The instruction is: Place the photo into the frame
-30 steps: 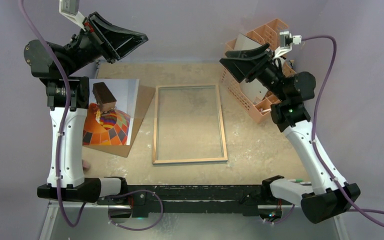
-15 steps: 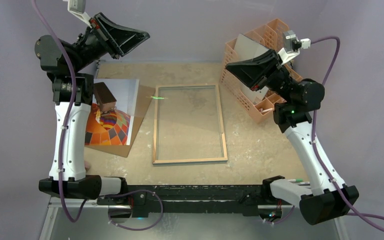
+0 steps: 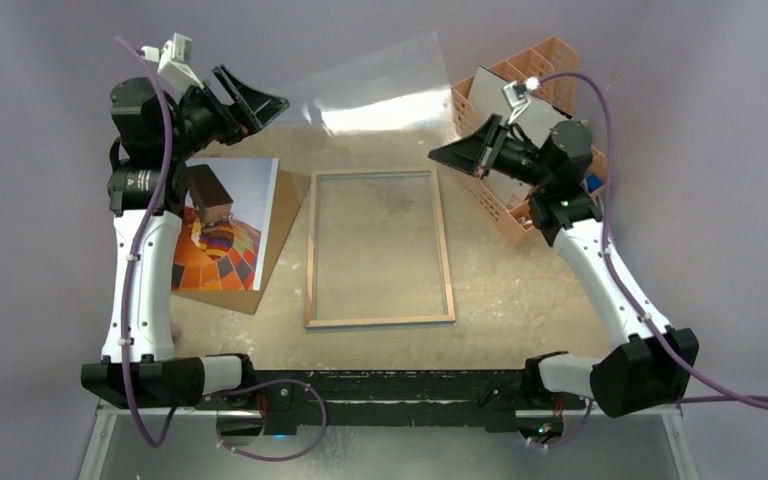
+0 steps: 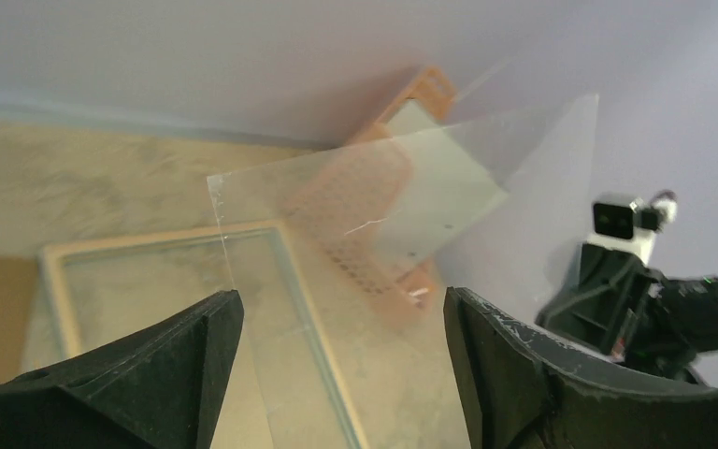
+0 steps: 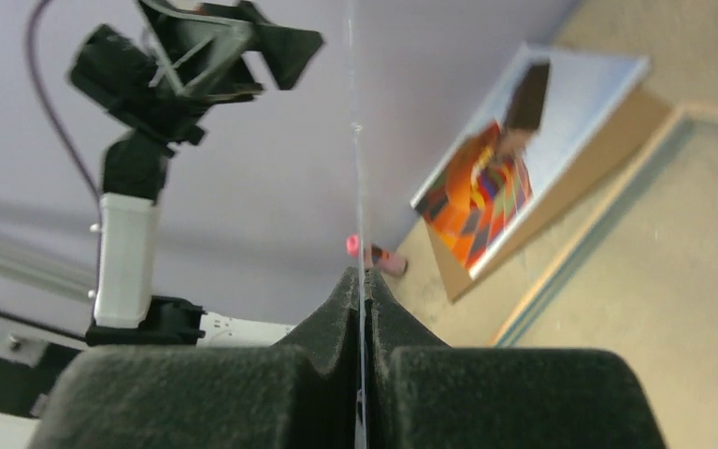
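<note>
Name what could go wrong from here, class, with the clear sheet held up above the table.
1. Only the right end effector pinches the clear sheet, at one edge. The left end effector stands open, so the sheet may swing or slip.
2. If it drops, it could strike the frame lying on the table.
3. One side appears close to the orange organiser and might catch on it.

A clear sheet [image 3: 380,85] hangs tilted above the far side of the sandy table [image 3: 520,290]. An orange lattice organiser [image 3: 552,52] stands far right with a grey-white board [image 3: 490,85] in it. A brown board [image 3: 288,215] lies flat at left.
</note>
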You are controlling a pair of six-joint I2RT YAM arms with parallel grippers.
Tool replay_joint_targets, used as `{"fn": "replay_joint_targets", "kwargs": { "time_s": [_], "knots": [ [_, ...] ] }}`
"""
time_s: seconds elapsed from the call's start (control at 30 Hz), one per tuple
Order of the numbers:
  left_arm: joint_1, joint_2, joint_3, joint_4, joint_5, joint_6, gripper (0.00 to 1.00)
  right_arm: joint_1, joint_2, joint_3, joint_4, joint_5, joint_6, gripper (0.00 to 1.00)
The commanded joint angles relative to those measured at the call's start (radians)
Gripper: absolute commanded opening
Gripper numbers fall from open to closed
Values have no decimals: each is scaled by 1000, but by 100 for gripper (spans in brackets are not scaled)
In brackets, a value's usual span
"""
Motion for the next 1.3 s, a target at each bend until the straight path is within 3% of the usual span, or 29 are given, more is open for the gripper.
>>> {"fn": "replay_joint_targets", "kwargs": {
  "time_s": [0.0, 0.1, 0.27, 0.53, 0.63, 0.87, 1.27],
  "knots": [
    [8, 2, -14, -339, -351, 204, 82, -4, 33, -61, -209, -6, -15, 0],
    [8, 24, -74, -395, -450, 233, 82, -1, 66, -107, -164, 14, 45, 0],
    [8, 35, -263, -347, -454, 220, 78, 6, 97, -124, -191, 90, 66, 0],
    [8, 0, -665, -51, -447, 98, 71, 75, 123, -287, -56, 246, 219, 0],
    [7, 29, -746, 51, -388, 66, 69, 107, 121, -390, 125, 311, 303, 0],
    [7, 130, -806, 138, -356, 72, 66, 182, 217, -549, 554, 409, 446, 0],
    [7, 245, -782, 151, -316, 117, 65, 186, 319, -491, 501, 427, 258, 0]
  ]
}}
